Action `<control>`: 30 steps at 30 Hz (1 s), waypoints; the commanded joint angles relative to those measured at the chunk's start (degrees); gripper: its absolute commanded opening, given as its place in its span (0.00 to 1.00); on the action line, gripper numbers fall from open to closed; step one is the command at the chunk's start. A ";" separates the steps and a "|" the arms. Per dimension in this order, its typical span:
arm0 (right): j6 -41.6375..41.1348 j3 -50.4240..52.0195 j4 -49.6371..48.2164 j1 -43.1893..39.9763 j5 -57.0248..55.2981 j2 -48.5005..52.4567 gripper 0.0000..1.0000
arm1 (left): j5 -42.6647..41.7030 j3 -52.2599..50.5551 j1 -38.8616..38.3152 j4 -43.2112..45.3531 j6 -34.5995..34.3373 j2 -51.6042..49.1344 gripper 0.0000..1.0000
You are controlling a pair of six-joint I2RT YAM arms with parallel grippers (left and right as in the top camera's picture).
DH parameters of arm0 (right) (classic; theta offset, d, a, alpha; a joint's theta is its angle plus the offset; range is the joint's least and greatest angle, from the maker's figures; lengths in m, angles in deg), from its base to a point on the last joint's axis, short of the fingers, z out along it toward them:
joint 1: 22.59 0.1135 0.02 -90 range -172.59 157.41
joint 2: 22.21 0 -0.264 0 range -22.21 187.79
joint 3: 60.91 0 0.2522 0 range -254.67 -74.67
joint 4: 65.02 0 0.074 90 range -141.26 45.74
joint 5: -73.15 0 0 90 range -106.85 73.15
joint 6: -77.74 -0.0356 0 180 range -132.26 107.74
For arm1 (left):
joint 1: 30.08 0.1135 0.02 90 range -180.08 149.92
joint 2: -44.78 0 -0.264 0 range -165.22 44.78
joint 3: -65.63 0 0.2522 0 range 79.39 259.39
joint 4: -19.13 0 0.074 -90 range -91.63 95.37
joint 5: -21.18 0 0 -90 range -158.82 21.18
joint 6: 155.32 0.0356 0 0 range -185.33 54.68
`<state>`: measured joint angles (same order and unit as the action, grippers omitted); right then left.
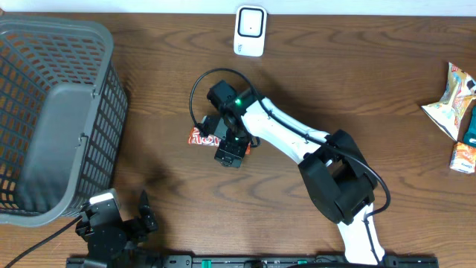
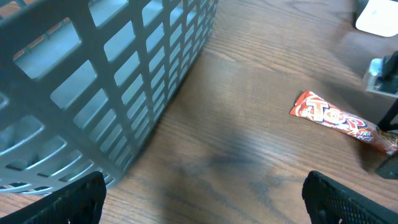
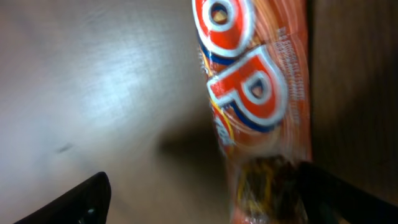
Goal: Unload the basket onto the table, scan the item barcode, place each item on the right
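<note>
While poised over the candy wrapper [image 2: 336,119], was closing right gripper [image 1: 230,155] (fingers astride it). Rested left gripper [image 2: 204,199] released, empty, at seven o'clock.

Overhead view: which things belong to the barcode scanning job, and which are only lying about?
Belong to the job: red-orange plastic snack wrapper; white rectangular scanner-like device; right tool, closing over the wrapper.
Only lying about: grey plastic lattice basket; colourful snack packets at the right edge; left tool, open and empty.
</note>
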<state>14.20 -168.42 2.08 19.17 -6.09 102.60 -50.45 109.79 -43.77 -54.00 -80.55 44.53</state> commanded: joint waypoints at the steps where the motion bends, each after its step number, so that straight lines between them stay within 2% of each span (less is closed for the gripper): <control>1: -3.23 2.05 -3.34 0.07 -3.82 -0.39 0.89 | 0.76 0.15 0.13 0.04 -0.11 0.09 0.98; 5: -4.48 2.38 -5.42 0.63 -5.07 -0.39 0.85 | 0.76 0.15 0.13 0.04 -0.11 0.09 0.98; 9: -6.32 2.38 -6.78 1.77 -11.54 -0.39 0.83 | 0.76 0.15 0.13 0.04 -0.11 0.09 0.98; 10: -6.29 2.38 -7.32 1.99 -12.94 -0.39 0.80 | 0.76 0.15 0.13 0.04 -0.11 0.09 0.98; 12: -6.27 2.78 -8.48 2.21 -13.44 -0.33 0.62 | 0.76 0.15 0.13 0.04 -0.11 0.09 0.98; 18: -6.27 9.97 -12.55 3.10 -9.27 -0.09 0.42 | 0.76 0.15 0.13 0.04 -0.11 0.09 0.98; 19: -6.25 11.15 -13.03 3.10 -8.50 0.00 0.34 | 0.76 0.15 0.13 0.04 -0.11 0.09 0.98; 20: -6.25 13.55 -14.19 3.08 -7.37 0.02 0.13 | 0.76 0.15 0.13 0.04 -0.11 0.09 0.98; 21: -6.25 14.49 -14.36 2.99 -6.62 0.02 0.02 | 0.76 0.15 0.13 0.04 -0.11 0.09 0.98; 27: -7.26 12.37 -8.35 2.43 1.31 -0.74 0.01 | 0.76 0.15 0.13 0.04 -0.11 0.09 0.98; 30: -7.78 6.88 -0.11 0.87 13.53 -1.51 0.01 | 0.76 0.15 0.13 0.04 -0.11 0.09 0.98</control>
<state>7.58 -159.22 -3.49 20.98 -6.64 98.80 -50.45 109.79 -43.77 -54.00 -80.55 44.53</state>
